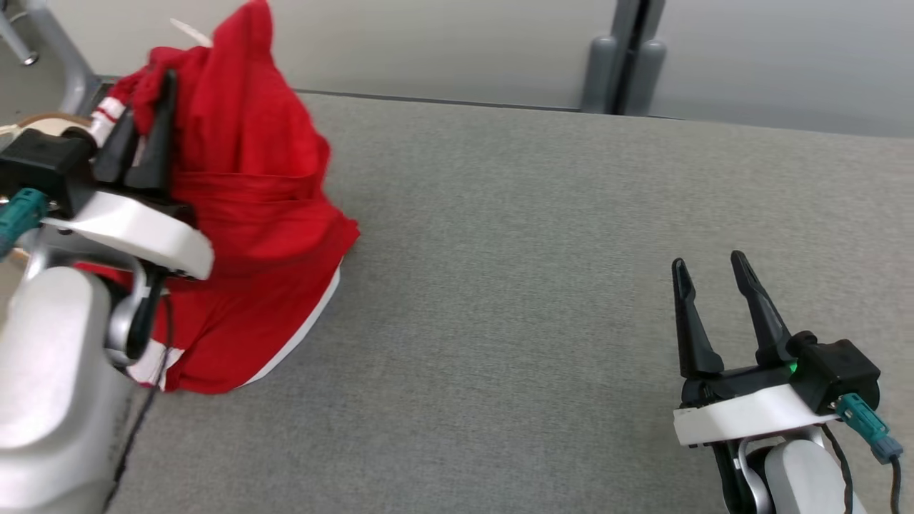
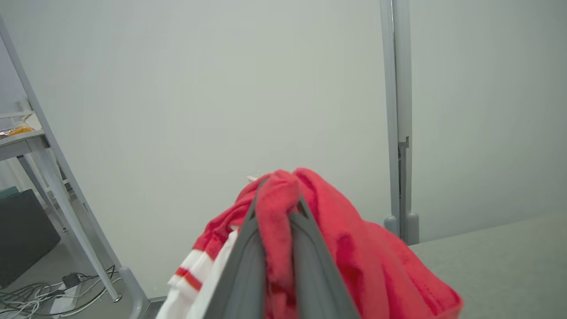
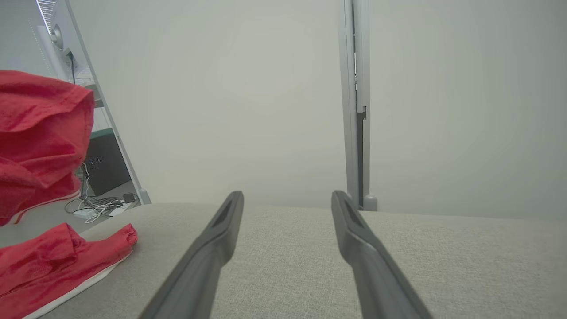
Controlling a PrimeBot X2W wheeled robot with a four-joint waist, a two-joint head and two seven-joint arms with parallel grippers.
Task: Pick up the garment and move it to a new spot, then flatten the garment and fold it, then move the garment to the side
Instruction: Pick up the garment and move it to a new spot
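Note:
The garment (image 1: 250, 207) is red with white trim, bunched and lifted at the table's far left; it hangs clear above another red garment on the grey table (image 1: 543, 250). My left gripper (image 1: 153, 96) is shut on a fold of it near the top. In the left wrist view the red cloth (image 2: 274, 208) is pinched between the two fingers, with a red-and-white striped cuff hanging to the left. My right gripper (image 1: 710, 275) stands open at the lower right, apart from the cloth. In the right wrist view the garment (image 3: 40, 133) hangs at the left, beyond the spread fingers (image 3: 221, 239).
A pale wall and a grey vertical post (image 1: 623, 57) stand behind the table's far edge. A metal shelf leg (image 2: 66, 199) and cables on the floor (image 2: 48, 297) lie off the table's left side. Bare grey table stretches between the two grippers.

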